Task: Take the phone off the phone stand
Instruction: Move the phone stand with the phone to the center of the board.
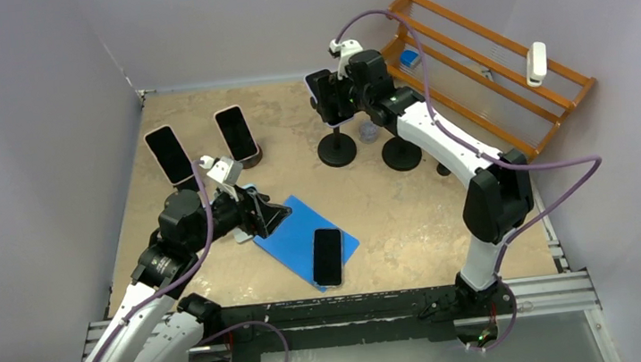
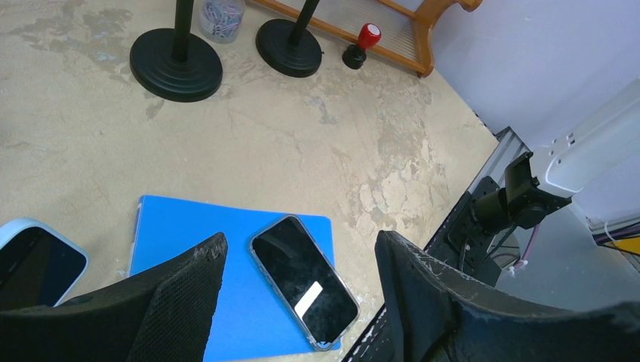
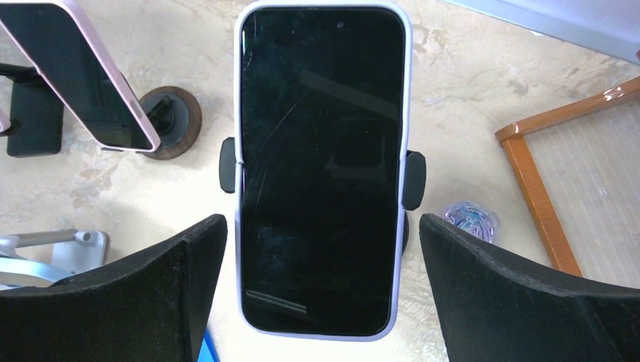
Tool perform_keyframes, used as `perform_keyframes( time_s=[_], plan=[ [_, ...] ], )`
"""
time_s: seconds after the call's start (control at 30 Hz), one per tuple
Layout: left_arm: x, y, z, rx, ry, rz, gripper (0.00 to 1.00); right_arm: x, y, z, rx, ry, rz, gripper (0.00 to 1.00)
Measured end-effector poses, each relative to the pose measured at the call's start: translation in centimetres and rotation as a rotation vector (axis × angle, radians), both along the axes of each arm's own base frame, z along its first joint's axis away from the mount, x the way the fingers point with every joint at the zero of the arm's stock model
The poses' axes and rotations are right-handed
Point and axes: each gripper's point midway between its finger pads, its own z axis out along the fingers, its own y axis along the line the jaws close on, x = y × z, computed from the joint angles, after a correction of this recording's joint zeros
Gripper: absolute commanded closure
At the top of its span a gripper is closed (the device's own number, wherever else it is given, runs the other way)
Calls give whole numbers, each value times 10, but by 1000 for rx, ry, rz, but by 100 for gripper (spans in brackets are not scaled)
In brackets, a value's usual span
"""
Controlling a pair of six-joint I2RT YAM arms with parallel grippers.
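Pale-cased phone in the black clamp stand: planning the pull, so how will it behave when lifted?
Likely rigid; the glossy screen of the pale-cased phone looks slippery. Black side clamps may resist, and the pole stand's black round base might tip.

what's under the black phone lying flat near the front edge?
A flat blue sheet on the tan table; the black phone slightly overhangs the sheet's near edge. Anything beneath the phone itself is hidden.

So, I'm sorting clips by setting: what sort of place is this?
Most likely a robotics lab test cell: plain walls box in a tabletop, two arms are bolted to a metal rail at its near edge, and phones on stands are laid out as props.
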Motion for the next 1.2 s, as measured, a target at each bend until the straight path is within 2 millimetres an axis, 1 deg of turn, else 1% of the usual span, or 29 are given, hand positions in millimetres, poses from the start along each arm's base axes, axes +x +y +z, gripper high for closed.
perform_keyframes(
  time_s=[0.17, 0.53, 0.7, 0.8, 0.93, 1.2],
  plan=[
    [0, 0, 0, 0, -1, 0, 30, 0, 1, -12, -25, 21, 1, 1],
    [0, 0, 1, -1, -2, 0, 30, 6, 0, -21, -58, 27, -24, 1],
    [0, 0, 1, -1, -3, 0, 30, 9, 1, -32, -73, 42, -21, 2],
    [0, 0, 1, -2, -4, 0, 30, 10, 1, -36, -80, 48, -19, 6],
    [0, 0, 1, -2, -4, 0, 30, 10, 1, -35, -82, 44, -18, 14],
    [0, 0, 1, -3, -5, 0, 30, 9, 4, -34, -86, 39, -10, 41]
  ],
)
